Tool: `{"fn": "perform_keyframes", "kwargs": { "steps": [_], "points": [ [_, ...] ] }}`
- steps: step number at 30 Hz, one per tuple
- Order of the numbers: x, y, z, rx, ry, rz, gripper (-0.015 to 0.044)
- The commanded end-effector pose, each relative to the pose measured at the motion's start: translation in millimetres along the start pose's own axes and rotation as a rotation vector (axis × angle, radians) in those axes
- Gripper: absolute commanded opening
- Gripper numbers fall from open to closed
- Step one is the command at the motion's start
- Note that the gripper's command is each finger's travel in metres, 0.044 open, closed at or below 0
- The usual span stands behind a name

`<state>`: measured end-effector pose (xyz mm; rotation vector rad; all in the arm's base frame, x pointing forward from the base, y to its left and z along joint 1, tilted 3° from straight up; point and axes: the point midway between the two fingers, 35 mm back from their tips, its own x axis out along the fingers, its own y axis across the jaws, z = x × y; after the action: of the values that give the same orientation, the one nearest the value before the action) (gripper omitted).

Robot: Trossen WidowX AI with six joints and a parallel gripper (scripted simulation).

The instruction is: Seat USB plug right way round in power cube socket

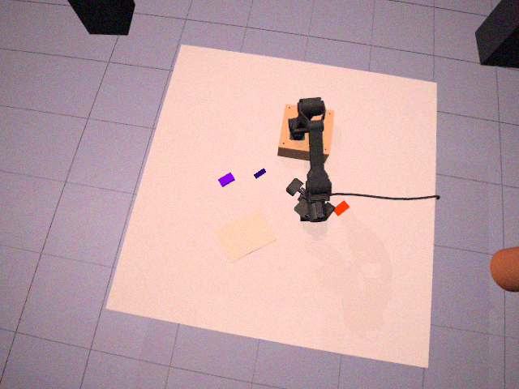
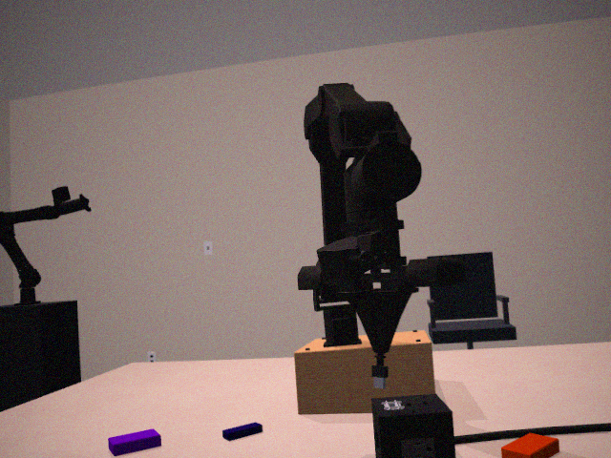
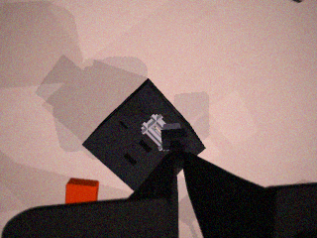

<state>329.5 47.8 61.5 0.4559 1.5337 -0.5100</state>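
My gripper is shut on the small USB plug, which has a black body and a grey metal end pointing down. The plug hangs in the air above the power cube, its metal end clear of the top. The black power cube has a silver socket on its top, with dark slots beside it. In the wrist view the cube looks turned diagonally, and the plug covers part of the socket. In the top view the arm hides most of the cube.
An orange-red block lies close beside the cube. A black cable runs from the cube to the table edge. A purple block, a dark blue block and a flat beige panel lie on the other side.
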Motion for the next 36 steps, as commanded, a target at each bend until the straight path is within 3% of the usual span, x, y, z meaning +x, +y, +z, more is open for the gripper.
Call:
{"fn": "perform_keyframes", "kwargs": {
  "steps": [1, 36],
  "points": [
    [0.2, -0.1, -0.1, 0.094, 0.000, -0.001, 0.0000],
    [0.2, -0.1, -0.1, 0.919, 0.000, -0.001, 0.0000]
  ]
}}
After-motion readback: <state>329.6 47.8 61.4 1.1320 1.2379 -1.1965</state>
